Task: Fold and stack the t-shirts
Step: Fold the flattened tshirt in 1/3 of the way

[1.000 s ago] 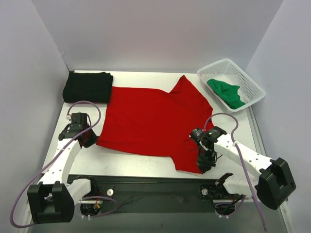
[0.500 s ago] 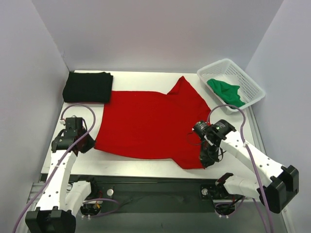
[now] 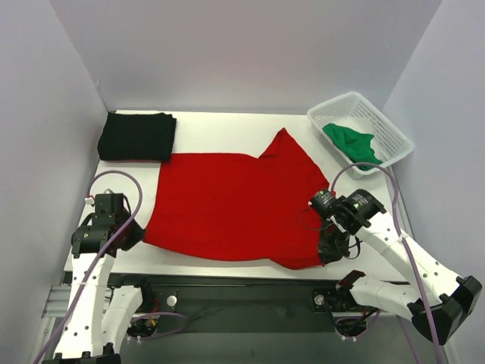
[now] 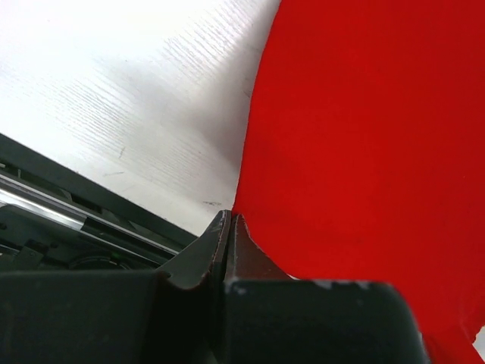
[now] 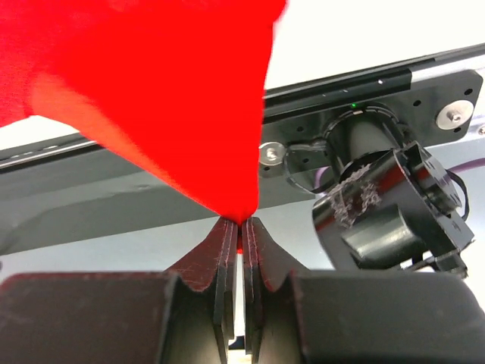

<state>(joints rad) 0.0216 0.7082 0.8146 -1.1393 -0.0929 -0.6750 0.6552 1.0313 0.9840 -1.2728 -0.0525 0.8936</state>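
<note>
The red t-shirt (image 3: 235, 205) lies spread across the middle of the tabletop (image 3: 227, 125), its hem along the near edge. The left jaws are pinched shut on its near-left corner and the right jaws on its near-right corner, each gripping only a thin tip of cloth. An uneven pull could slip a corner free, or skew the fold.

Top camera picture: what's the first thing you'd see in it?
A red t-shirt spread across the middle of the table, with the left jaws and right jaws each shut on a near corner. Next, a folded black t-shirt at the far left, and a green t-shirt crumpled in the white basket at the far right.
</note>
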